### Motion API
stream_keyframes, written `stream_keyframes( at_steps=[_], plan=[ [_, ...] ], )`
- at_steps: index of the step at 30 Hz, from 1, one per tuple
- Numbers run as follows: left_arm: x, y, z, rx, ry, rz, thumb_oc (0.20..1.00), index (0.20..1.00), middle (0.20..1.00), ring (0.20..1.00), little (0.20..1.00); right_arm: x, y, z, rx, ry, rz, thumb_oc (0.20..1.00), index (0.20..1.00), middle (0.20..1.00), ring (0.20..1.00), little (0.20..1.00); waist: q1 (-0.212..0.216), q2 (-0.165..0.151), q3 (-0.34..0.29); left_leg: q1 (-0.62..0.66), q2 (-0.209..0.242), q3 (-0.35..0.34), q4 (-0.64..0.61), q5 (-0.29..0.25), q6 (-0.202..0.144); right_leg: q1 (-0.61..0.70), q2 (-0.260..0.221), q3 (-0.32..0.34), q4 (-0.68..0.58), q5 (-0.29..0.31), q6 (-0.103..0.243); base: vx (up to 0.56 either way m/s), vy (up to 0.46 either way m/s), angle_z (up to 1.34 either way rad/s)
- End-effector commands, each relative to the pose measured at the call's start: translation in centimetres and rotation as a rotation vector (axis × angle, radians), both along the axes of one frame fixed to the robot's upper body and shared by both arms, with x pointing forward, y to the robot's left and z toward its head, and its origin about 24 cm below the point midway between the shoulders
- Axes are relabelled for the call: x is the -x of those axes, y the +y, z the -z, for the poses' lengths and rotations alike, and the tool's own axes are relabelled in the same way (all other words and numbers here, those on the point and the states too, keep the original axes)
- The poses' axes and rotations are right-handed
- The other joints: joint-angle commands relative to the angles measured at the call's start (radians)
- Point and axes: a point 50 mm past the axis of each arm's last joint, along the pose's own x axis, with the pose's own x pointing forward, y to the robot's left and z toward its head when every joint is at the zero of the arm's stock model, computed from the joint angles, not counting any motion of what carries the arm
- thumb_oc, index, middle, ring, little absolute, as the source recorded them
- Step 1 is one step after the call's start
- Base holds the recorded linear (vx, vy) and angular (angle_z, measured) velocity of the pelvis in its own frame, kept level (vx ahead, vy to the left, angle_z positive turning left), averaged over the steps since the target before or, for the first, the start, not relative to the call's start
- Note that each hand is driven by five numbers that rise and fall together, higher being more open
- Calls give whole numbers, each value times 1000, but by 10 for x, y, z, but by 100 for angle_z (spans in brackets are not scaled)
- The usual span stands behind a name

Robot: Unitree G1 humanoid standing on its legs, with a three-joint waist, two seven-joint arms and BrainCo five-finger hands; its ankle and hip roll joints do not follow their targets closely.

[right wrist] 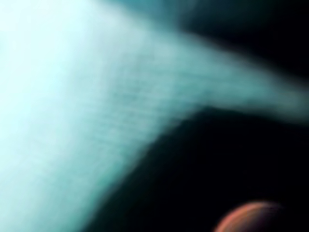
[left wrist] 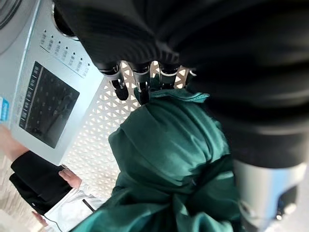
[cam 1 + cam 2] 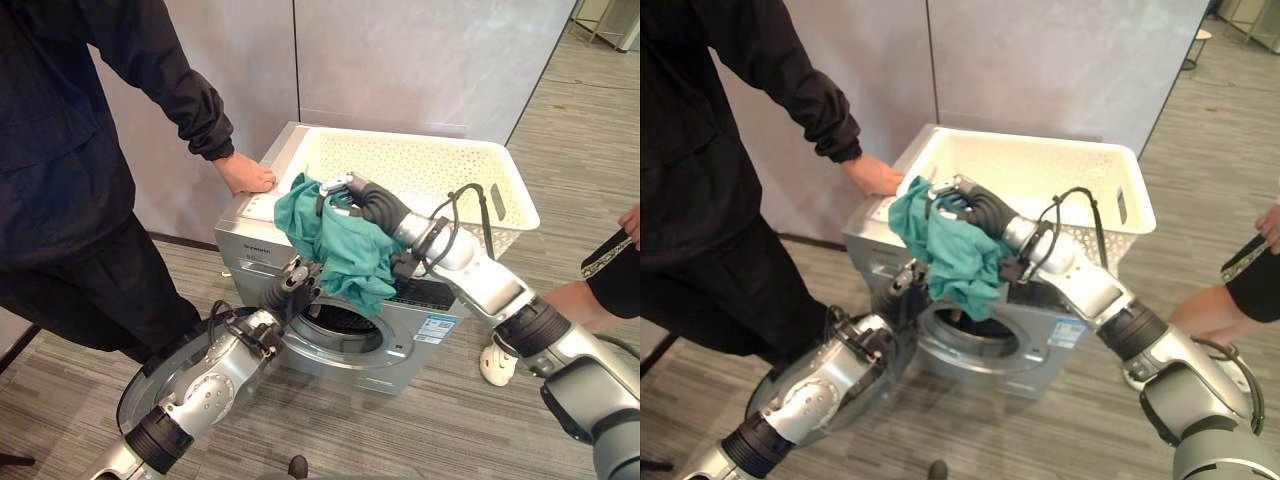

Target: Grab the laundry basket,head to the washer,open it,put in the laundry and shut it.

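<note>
Left eye view, right hand point(image 3: 345, 192) clutching teal cloth point(image 3: 345, 250) above washer point(image 3: 400, 345)

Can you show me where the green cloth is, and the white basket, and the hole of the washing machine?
green cloth point(image 3: 345, 250), left eye view, on its hanging middle folds.
white basket point(image 3: 520, 205), left eye view, on its right rim.
washer opening point(image 3: 345, 325), left eye view, on the dark drum mouth.

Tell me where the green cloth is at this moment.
In the left eye view, the green cloth hangs from the right hand over the front rim of the white basket, above the open washer.
</note>
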Motion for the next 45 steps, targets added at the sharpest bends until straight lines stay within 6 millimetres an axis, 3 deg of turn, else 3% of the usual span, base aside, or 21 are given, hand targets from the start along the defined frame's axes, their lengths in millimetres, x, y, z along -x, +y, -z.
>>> stream_keyframes(
  at_steps=[1,4,5,6,8,13,14,15,23,26,35,40,45],
  plan=[
    [2,-36,-13,9,-85,215,1000,1000,1000,1000,1000,16,42,-37,-87,-94,-210,200,200,200,200,200,-1,-47,-36,41,-14,-10,3,-71,-7,-18,-70,39,16,51,71,0,0,0],
    [2,-40,-12,7,-73,238,1000,1000,1000,1000,1000,20,49,-33,-68,-73,-250,200,200,200,200,200,-3,-46,-36,40,-14,-12,3,-70,-8,-18,-70,36,15,50,71,0,0,0],
    [3,-41,-11,10,-71,242,548,548,548,548,548,21,51,-33,-55,-82,-258,200,200,200,200,200,-4,-46,-36,39,-14,-14,3,-70,-8,-18,-70,36,14,50,71,0,0,0],
    [2,-41,-10,7,-68,243,363,363,363,363,363,22,52,-34,-39,-98,-260,200,200,200,200,200,-3,-46,-36,39,-13,-14,3,-70,-9,-17,-70,35,13,51,71,0,0,0],
    [3,-45,-8,14,-49,258,200,200,200,200,200,22,54,-33,-19,-99,-272,200,200,200,200,200,-3,-47,-37,38,-13,-14,3,-69,-10,-19,-69,34,12,51,71,0,0,0],
    [4,-50,-7,39,-34,280,200,200,200,200,200,23,57,-33,-8,-98,-287,228,228,228,228,228,-4,-48,-36,37,-15,-15,3,-70,-9,-20,-69,33,11,52,72,0,0,0],
    [4,-49,-7,46,-35,269,200,200,200,200,200,22,56,-33,-8,-99,-284,586,586,586,586,586,-3,-48,-36,35,-16,-15,3,-70,-8,-21,-70,33,10,52,73,0,0,0],
    [4,-49,-7,51,-34,266,200,200,200,200,200,22,55,-33,-11,-100,-276,1000,1000,1000,1000,1000,-3,-48,-36,35,-16,-15,3,-71,-8,-21,-71,33,10,53,73,0,0,0],
    [0,-38,-10,20,-69,224,200,200,200,200,200,26,49,-36,24,-136,-273,1000,1000,1000,1000,1000,-7,-49,-39,38,-19,-11,3,-75,-5,-20,-75,38,11,54,75,0,0,0],
    [-5,-21,-14,-27,-118,159,200,200,200,200,200,32,39,-51,136,-283,-246,1000,1000,1000,1000,1000,-10,-50,-42,42,-20,-7,3,-78,-4,-19,-76,44,13,55,78,0,0,0],
    [-8,8,-8,-96,-148,52,200,200,200,200,200,34,9,-79,65,-416,-128,1000,1000,1000,1000,1000,-12,-49,-52,53,-22,-2,3,-85,-2,-11,-79,46,18,51,81,0,0,0],
    [3,42,16,-89,-65,-73,200,200,200,200,200,43,-41,-113,-14,-634,100,1000,1000,1000,1000,1000,-23,-44,-69,71,-20,3,3,-95,1,-1,-80,53,31,41,82,0,0,-2],
    [19,74,25,-165,-64,-148,200,200,200,200,200,62,-86,-123,-8,-787,295,1000,1000,1000,1000,1000,-38,-38,-80,86,-17,8,3,-102,4,7,-77,63,38,33,82,4,-2,-5]
  ],
)
